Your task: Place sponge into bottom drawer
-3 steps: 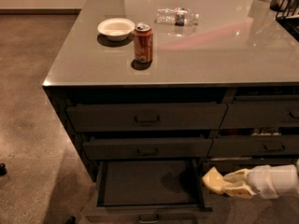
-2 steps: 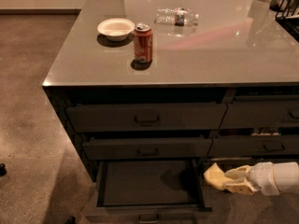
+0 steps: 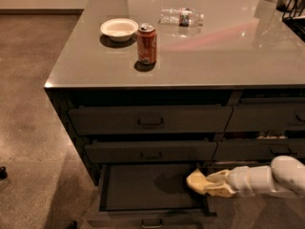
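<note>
The bottom drawer (image 3: 143,191) of the left stack is pulled open, and its dark inside looks empty. My cream-coloured gripper (image 3: 213,184) reaches in from the right at drawer height. It is shut on the pale yellow sponge (image 3: 195,180), which it holds over the drawer's right edge, just above the inside. The drawer's front with its small metal handle (image 3: 151,222) is at the bottom of the view.
Two shut drawers (image 3: 150,120) sit above the open one, with a narrower stack (image 3: 267,118) to the right. On the counter stand a white bowl (image 3: 119,29), a red soda can (image 3: 147,43) and a lying plastic bottle (image 3: 181,17). Bare floor lies to the left.
My gripper has moved left with the sponge, from beside the drawer's right edge to over that edge. Nothing else has moved.
</note>
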